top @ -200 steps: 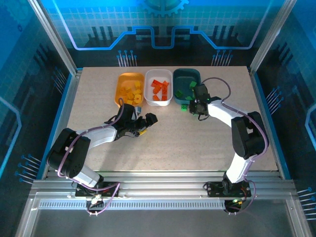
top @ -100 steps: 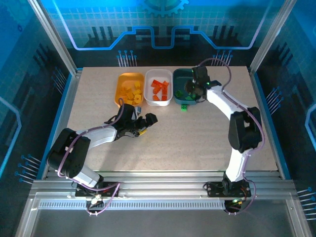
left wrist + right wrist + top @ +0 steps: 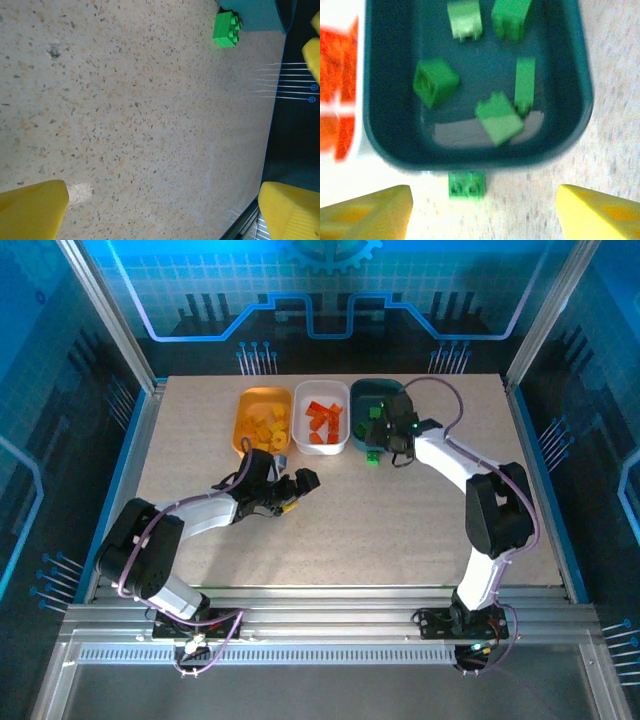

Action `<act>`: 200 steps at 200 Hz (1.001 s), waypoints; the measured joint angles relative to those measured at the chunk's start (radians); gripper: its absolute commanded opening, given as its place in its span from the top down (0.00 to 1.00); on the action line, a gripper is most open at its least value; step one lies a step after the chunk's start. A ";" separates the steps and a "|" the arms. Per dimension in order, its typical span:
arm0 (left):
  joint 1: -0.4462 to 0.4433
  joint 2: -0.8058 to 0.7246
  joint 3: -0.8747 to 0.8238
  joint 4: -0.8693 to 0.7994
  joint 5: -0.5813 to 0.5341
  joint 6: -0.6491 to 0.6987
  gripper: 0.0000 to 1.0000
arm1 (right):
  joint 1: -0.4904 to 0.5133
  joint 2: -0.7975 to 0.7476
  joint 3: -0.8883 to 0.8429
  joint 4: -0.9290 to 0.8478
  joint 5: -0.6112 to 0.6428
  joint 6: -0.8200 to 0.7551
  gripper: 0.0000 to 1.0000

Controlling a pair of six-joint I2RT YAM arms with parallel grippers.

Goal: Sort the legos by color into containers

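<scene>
At the back stand three containers: an orange-yellow tray (image 3: 247, 418) with yellow legos, a white tray (image 3: 300, 420) with orange-red legos (image 3: 322, 420), and a dark teal tray (image 3: 360, 395). In the right wrist view the teal tray (image 3: 385, 145) holds several green legos (image 3: 499, 117). One green lego (image 3: 466, 184) lies on the table just outside its near rim, also seen from above (image 3: 373, 457). My right gripper (image 3: 485, 215) is open above that lego, with nothing between its fingers (image 3: 370, 212). My left gripper (image 3: 160, 210) is open over bare table, the loose green lego (image 3: 227, 29) far ahead of it.
The white tray's wall (image 3: 350, 165) borders the teal tray on its left. My left arm (image 3: 215, 510) lies across the table's left middle. The table's right edge (image 3: 280, 100) drops to a dark gap. Metal rails frame the table.
My right gripper swung from the table over the teal tray, opened its jaws, and has drawn back to the tray's near rim. The left arm has not moved.
</scene>
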 measured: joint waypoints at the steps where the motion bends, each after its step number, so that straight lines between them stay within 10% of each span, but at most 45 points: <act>1: 0.000 0.001 0.001 0.000 0.000 0.000 0.01 | 0.002 -0.001 -0.003 0.000 0.001 0.001 0.23; 119: 0.000 0.010 0.007 -0.003 0.007 0.000 0.01 | 0.053 0.238 0.077 -0.005 0.040 0.076 0.54; 200: 0.000 0.004 0.007 -0.013 0.007 0.000 0.01 | 0.074 0.138 -0.035 0.029 0.067 0.050 0.69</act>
